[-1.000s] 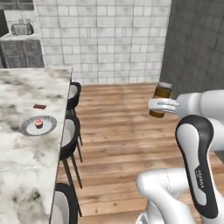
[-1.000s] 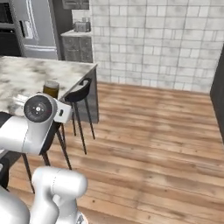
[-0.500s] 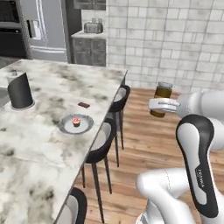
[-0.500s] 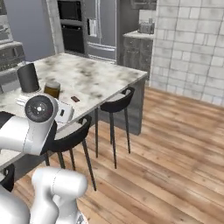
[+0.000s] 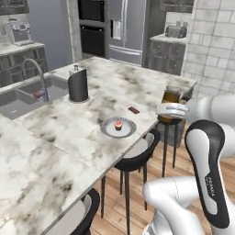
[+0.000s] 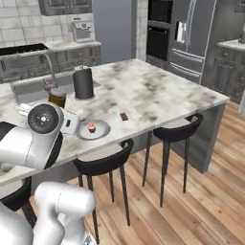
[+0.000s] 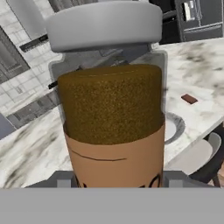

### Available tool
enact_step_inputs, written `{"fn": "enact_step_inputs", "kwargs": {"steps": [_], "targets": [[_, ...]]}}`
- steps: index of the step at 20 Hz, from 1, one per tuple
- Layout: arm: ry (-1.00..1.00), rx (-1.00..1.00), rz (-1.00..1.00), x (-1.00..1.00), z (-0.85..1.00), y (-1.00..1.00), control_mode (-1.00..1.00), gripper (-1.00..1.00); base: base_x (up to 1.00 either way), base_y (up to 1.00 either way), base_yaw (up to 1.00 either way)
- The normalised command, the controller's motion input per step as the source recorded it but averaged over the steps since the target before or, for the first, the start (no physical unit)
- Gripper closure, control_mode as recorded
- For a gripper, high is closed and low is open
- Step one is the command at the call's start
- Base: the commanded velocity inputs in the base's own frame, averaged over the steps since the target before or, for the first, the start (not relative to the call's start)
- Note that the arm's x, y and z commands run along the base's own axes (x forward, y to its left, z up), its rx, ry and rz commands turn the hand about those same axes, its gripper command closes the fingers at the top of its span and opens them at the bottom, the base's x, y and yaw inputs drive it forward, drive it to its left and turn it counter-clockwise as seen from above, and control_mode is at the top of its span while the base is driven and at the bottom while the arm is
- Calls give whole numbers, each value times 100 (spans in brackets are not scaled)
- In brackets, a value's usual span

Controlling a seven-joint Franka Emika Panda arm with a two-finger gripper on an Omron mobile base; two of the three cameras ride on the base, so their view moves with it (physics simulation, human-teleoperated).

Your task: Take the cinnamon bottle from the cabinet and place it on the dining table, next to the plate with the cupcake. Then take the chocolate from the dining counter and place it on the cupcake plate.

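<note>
The gripper pinches the cinnamon bottle around its lower body and holds it upright in the air, beside the edge of the dining table. On the table, the cupcake sits on the grey plate, with the chocolate near it.

cinnamon bottle: 1 | plate: 1 | cupcake: 1 | chocolate: 1 | bar stools: 3
</note>
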Motion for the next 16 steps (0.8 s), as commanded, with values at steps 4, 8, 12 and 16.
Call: {"fn": "enact_step_inputs", "kwargs": {"steps": [4,8,12,16], "targets": [[0,0,0,0,0,0,100,100,40,-42,33],[0,0,0,0,0,0,100,100,39,-48,25],[0,0,0,0,0,0,100,100,30,-59,15],[0,0,0,0,0,0,100,100,22,-63,16]]}}
